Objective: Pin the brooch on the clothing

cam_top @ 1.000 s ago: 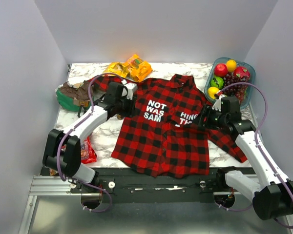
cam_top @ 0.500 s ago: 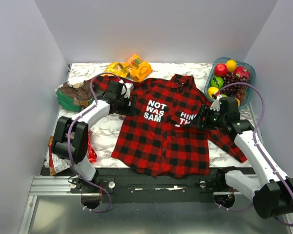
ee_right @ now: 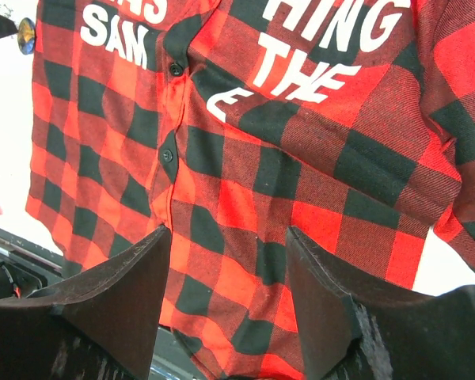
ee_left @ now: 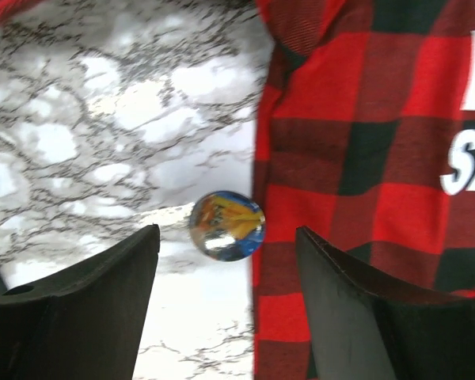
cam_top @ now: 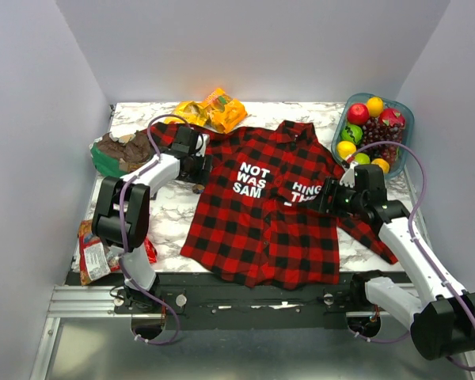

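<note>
The clothing [cam_top: 261, 214] is a red and black plaid shirt with white letters, lying flat on the marble table. The brooch [ee_left: 226, 226] is a small round glossy disc with orange and blue on it. It lies on the marble, touching the shirt's [ee_left: 356, 119] left edge, and shows as a speck in the top view [cam_top: 198, 188]. My left gripper [cam_top: 198, 168] is open above it, a finger on each side [ee_left: 227, 265]. My right gripper [cam_top: 326, 198] is open and empty over the shirt's [ee_right: 301, 158] right front [ee_right: 226, 237]. The brooch [ee_right: 26, 36] shows far left there.
A fruit container [cam_top: 402, 119] stands at the back right. An orange snack bag [cam_top: 214, 109] lies left of the collar. A green bag with brown pieces [cam_top: 119, 152] sits at the left. Snack packets [cam_top: 95, 253] lie at the near left edge.
My left gripper has moved down and slightly left, its arm uncovering the near-left packets. My right gripper has shifted slightly nearer over the shirt.
</note>
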You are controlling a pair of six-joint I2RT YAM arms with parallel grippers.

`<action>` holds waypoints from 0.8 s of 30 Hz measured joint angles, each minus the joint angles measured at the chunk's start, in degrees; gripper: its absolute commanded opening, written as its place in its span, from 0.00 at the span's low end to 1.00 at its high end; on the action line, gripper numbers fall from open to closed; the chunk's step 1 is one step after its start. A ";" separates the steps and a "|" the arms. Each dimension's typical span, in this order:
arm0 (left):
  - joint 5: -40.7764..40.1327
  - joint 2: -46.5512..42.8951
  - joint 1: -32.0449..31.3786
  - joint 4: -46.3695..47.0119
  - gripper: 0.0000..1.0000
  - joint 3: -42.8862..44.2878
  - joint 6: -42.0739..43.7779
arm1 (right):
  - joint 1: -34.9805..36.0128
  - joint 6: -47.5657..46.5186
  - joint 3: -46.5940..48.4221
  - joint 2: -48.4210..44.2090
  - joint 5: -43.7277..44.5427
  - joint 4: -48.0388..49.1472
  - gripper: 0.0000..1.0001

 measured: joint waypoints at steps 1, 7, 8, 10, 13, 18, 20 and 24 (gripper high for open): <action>-0.22 0.07 0.22 -0.24 0.74 0.00 0.11 | 0.00 0.00 -0.04 -0.07 -0.02 0.02 0.68; -1.03 1.16 0.63 -0.79 0.74 0.00 0.81 | 0.02 0.07 -0.72 -0.09 -0.02 0.61 0.68; -1.03 1.57 0.63 -0.81 0.75 0.00 0.92 | 0.02 0.13 -0.81 -0.09 -0.02 0.66 0.68; -1.01 2.21 0.63 -0.87 0.75 0.00 1.07 | 0.02 0.42 -0.85 -0.09 -0.04 0.79 0.68; -1.03 3.06 0.63 -1.01 0.75 0.00 1.33 | 0.04 0.48 -0.87 -0.09 -0.04 0.85 0.68; -1.01 4.13 0.63 -1.05 0.73 0.00 1.46 | 0.09 0.50 -0.87 -0.04 -0.04 0.96 0.68; -1.01 4.39 0.63 -1.11 0.72 0.24 1.64 | 0.09 0.50 -0.87 0.02 -0.07 1.05 0.68; -0.96 4.85 0.63 -1.20 0.69 0.76 1.88 | 0.09 0.52 -0.87 0.04 -0.07 1.27 0.68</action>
